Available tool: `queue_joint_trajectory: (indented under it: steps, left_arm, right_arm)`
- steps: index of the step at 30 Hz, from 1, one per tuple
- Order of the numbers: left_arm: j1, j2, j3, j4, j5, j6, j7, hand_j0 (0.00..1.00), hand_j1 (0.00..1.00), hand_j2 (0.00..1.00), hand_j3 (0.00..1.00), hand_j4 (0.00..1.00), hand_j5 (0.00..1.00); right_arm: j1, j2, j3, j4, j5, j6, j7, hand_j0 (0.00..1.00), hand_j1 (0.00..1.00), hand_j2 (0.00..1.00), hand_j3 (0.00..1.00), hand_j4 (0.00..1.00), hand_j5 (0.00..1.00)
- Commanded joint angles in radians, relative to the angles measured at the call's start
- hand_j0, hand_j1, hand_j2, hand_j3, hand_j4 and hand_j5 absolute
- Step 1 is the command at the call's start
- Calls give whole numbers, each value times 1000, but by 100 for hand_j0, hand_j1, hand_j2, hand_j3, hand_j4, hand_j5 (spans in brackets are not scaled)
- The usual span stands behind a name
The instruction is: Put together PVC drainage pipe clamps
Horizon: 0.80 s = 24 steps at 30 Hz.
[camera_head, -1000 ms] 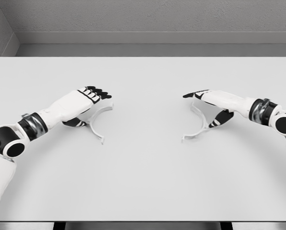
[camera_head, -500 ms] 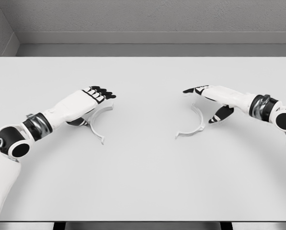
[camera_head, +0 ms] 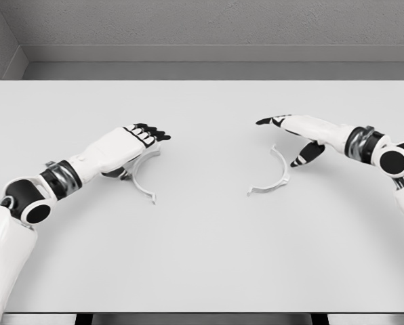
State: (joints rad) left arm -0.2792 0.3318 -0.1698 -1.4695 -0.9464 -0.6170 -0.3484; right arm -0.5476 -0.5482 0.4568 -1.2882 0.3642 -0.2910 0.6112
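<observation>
No text, label, brand, number or sign can be read anywhere in the head view.

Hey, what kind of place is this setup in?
Probably a bare simulated workbench rather than a real workshop: a plain white table against a grey wall, holding only two white curved plastic clamp halves, with flat, rendered-looking surfaces.
</observation>
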Motion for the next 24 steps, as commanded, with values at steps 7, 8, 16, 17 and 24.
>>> queue_joint_trajectory:
  steps: [7, 8, 16, 17, 24]
  left_arm:
    - [0, -22, -31, -26, 103, 6, -50, 100, 100, 100, 100, 100, 100]
    - [0, -22, -34, -28, 103, 6, -50, 100, 100, 100, 100, 100, 100]
    - [0, -22, -33, -55, 103, 6, -57, 100, 100, 100, 100, 100, 100]
    - [0, -23, -33, -54, 103, 6, -57, 100, 100, 100, 100, 100, 100]
    - [-2, -23, -34, -52, 103, 6, -57, 100, 100, 100, 100, 100, 100]
  right_arm:
    - [0, 19, 0, 10, 4, 1, 0, 100, 100, 100, 100, 100, 100]
    - [-2, 19, 0, 10, 2, 1, 0, 100, 100, 100, 100, 100, 100]
    - [-2, 22, 0, 9, 2, 1, 0, 100, 100, 100, 100, 100, 100]
    - [-2, 22, 0, 9, 2, 1, 0, 100, 100, 100, 100, 100, 100]
    - [-2, 25, 0, 4, 2, 1, 0, 100, 100, 100, 100, 100, 100]
